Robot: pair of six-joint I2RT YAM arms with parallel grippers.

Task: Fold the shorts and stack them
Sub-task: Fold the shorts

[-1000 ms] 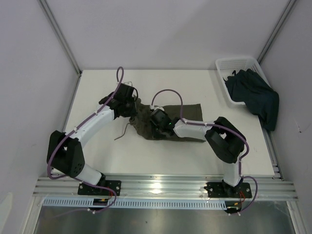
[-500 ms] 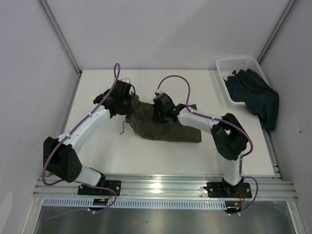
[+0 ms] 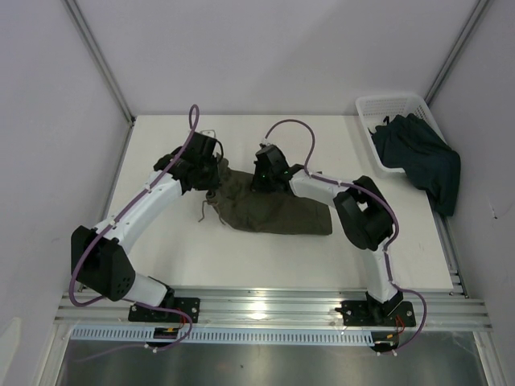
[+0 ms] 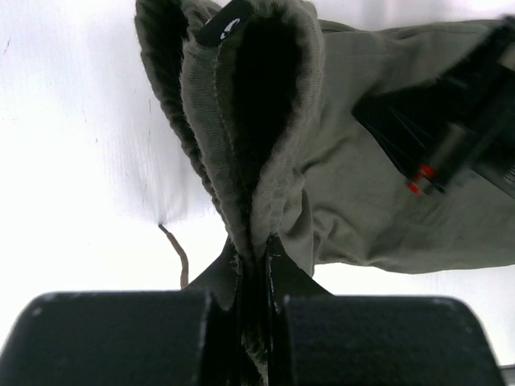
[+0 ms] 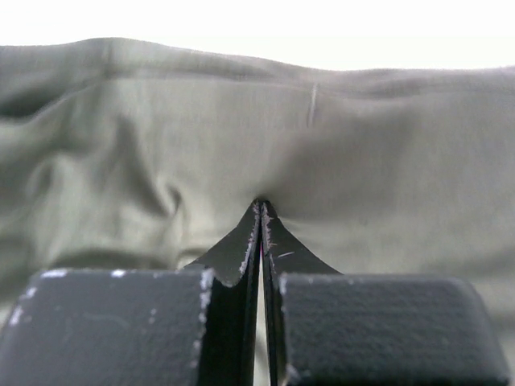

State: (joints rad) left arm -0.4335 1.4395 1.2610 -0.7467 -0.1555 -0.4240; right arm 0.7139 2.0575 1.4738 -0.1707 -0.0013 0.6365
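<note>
Here, table [image 3: 201, 249]: a white surface on which the olive-green shorts [image 3: 278, 213] are spread, about midway between the two arms.
Olive-green shorts: laid mostly flat, with the legs pointing to the right and the waistband [image 4: 241, 121] gathered at the left.
Waistband: seen in the left wrist view raised off the table and folded on itself, with a small black label [image 4: 225, 22] at its top.
Left gripper [image 4: 256, 251]: closed to a narrow slit, with the bunched, ribbed waistband clamped between its tips.
Right gripper [image 5: 260, 211]: pressed fully together at the far edge of the olive cloth. The fabric lies smooth around its tips, so nothing appears to be held.
Drawstring [image 3: 203, 215]: trailed loose on the table just off the near left corner of the waistband.
Navy-teal shorts [image 3: 418, 157]: heaped in the basket [image 3: 376, 104] and draped over its near right rim, well apart from the olive pair.
Basket: white mesh, placed at the far right corner of the table.
</note>
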